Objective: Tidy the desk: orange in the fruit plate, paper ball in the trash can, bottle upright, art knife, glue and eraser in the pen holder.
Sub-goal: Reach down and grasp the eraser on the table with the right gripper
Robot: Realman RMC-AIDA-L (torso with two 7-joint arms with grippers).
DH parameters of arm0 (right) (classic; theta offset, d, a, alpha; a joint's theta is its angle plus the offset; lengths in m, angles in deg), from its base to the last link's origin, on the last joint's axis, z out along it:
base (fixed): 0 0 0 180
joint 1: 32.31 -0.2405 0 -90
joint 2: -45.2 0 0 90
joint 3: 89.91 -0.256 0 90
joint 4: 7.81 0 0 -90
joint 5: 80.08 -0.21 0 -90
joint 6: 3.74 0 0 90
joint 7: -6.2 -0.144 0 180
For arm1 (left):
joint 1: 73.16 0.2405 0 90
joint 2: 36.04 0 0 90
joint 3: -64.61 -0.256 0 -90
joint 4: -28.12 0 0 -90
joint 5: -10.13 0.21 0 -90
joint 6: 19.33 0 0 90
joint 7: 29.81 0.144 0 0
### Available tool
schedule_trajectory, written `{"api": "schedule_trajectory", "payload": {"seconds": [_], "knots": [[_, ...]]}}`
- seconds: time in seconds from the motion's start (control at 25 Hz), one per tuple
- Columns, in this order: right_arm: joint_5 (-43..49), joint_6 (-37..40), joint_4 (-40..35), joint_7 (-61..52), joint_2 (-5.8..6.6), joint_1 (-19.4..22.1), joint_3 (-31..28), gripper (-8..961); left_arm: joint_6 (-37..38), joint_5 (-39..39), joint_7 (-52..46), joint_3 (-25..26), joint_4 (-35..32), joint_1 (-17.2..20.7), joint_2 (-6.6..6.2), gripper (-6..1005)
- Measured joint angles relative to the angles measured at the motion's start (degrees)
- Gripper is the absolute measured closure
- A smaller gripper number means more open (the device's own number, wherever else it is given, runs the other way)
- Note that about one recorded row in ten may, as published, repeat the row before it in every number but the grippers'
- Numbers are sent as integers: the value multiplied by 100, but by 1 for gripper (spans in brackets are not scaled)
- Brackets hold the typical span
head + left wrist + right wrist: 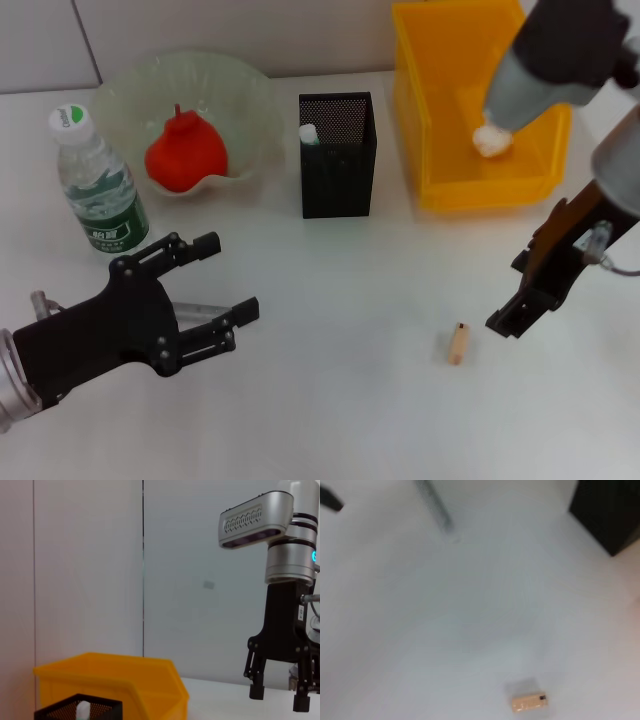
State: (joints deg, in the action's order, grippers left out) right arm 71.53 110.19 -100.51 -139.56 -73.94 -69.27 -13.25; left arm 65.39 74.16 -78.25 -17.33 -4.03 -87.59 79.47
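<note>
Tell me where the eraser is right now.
In the head view the eraser lies alone on the white desk, right of centre, in front of the trash can, near the right pincer.

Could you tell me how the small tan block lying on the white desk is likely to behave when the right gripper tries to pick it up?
The small tan rectangular block lies flat on the white desk, so it probably won't roll. It looks compact and solid, likely light and fairly stiff. Being low and short, it may skid under the open right gripper if nudged off-centre.

Red-orange orange (186, 153) in pale-green fruit plate (130, 85); yellow trash can (430, 120); black mesh pen holder (338, 165); white worktop (340, 380).
</note>
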Motion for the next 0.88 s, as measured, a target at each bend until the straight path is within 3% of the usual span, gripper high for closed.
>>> {"api": "schedule_trajectory", "payload": {"seconds": [0.24,0.88], "knots": [[167,-301,76,-139,-25,34,828,169,3,335,-110,48,48,-29,24,195],[194,-1195,713,611,-32,220,1633,168,9,420,-108,58,164,48,97,194]]}}
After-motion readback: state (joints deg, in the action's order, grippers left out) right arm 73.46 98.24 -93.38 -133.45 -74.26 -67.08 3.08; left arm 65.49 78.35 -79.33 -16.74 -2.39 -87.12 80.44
